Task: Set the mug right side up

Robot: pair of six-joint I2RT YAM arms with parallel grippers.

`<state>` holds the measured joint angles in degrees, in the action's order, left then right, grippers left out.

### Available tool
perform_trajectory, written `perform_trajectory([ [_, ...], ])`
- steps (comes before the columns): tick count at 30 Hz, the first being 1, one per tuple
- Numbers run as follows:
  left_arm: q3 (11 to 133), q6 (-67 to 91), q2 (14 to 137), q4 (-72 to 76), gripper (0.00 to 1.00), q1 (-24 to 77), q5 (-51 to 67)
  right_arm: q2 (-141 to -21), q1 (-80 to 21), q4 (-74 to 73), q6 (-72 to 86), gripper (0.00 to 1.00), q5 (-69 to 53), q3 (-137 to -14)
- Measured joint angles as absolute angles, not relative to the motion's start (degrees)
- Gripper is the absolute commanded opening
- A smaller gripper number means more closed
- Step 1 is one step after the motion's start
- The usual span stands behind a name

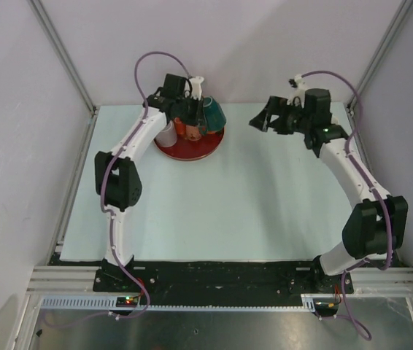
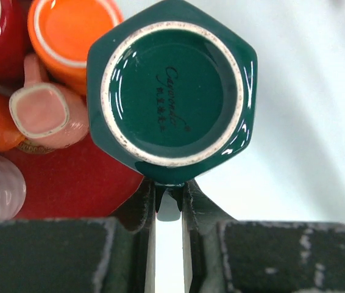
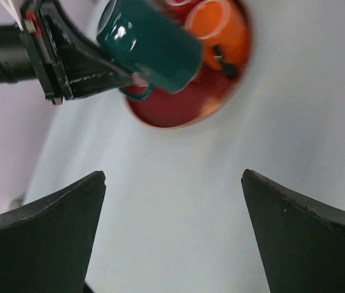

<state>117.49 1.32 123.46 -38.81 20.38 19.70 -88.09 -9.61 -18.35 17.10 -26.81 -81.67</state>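
The left gripper [image 2: 168,196] has its jaws drawn in to a narrow gap, pinching the handle [image 2: 168,209] of the green mug [image 2: 172,91], whose body sticks out beyond the fingertips. The mug lies tipped on its side in that grip, its printed base and pale foot ring facing back at the left wrist camera and its mouth pointing away from the gripper. Seen from above, it hangs over the 2 o'clock edge of the red plate [image 1: 192,152], which sits at about 11 o'clock on the pale table [image 1: 228,204]; whether it touches anything on the plate cannot be told. An orange cup [image 2: 69,30] sits on the plate just beside the mug, at its 10 o'clock in the left wrist view. The right gripper [image 3: 174,177] hovers at about 1 o'clock over the table, well apart from the plate, its jaws spread wide and holding nothing
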Motion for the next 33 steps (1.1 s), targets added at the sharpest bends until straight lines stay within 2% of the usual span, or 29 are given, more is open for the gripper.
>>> perform_trajectory([
  [8,122.72,12.88,115.83,-37.93,0.0,19.18,30.09,-92.82,-16.64,12.86,37.19,1.0,-38.39,-74.35],
  [15,122.78,21.98,111.18,-35.9,0.0,18.72,39.97,-97.23,-16.64,37.34,54.59,0.98,-40.23,-73.08],
  [18,122.48,23.99,110.52,-34.79,0.0,18.9,42.76,-98.76,-16.62,42.65,58.85,0.92,-40.18,-73.17],
  [19,122.15,24.43,110.34,-34.46,0.0,19.0,43.48,-99.0,-16.62,43.35,59.51,0.88,-40.18,-73.3],
  [21,121.16,25.12,110.13,-34.22,0.0,19.33,44.45,-100.09,-16.78,45.1,61.12,0.72,-40.49,-74.39],
  [25,118.78,26.22,110.08,-33.54,0.0,20.38,45.54,-101.06,-16.93,46.74,63.18,0.3,-41.01,-76.18],
  [26,118.32,26.59,110.08,-33.04,0.0,20.49,45.71,-101.06,-16.8,46.72,63.31,0.16,-41.01,-76.27],
  [27,117.99,26.61,110.06,-32.29,0.0,20.51,45.6,-101.06,-16.6,46.72,64.2,0.08,-41.65,-76.29],
  [28,117.56,27.03,110.06,-31.55,0.02,20.56,45.15,-101.06,-16.56,47.0,64.01,0.04,-42.09,-76.51],
  [29,116.71,28.34,110.06,-31.51,0.13,20.49,45.23,-101.03,-16.53,47.2,62.72,0.02,-43.09,-77.01],
  [30,116.03,29.32,110.06,-31.62,0.45,20.43,45.32,-100.92,-16.78,46.06,60.77,0.01,-43.83,-77.95],
  [31,115.57,29.95,110.06,-31.57,0.72,20.34,45.04,-100.88,-16.82,43.31,58.92,0.01,-44.05,-78.76],
  [32,115.26,29.74,110.06,-31.24,0.86,20.34,44.18,-100.88,-16.82,39.83,57.1,0.0,-43.83,-80.07],
  [33,114.76,28.36,110.06,-30.85,0.93,20.36,43.33,-100.88,-16.95,33.36,54.28,0.0,-42.13,-82.48],
])
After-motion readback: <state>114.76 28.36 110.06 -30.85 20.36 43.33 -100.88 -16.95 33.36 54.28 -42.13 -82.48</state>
